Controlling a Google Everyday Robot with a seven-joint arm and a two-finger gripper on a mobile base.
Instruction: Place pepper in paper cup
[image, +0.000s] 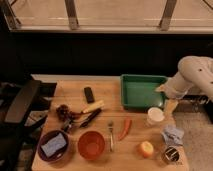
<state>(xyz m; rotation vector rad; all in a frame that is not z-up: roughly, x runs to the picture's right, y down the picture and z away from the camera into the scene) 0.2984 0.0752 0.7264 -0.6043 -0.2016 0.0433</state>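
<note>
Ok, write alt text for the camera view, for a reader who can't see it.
A red pepper lies on a wooden table, just left of a white paper cup; the robot's gripper hangs at the cup's right, near a green tray's corner. An orange bowl, fork and round fruit sit nearer the front edge.

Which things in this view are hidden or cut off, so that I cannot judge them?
Camera view:
The green tray: its near right corner is hidden by the arm above the gripper, which hangs just right of the paper cup.
The arm: cut off by the right edge.
</note>
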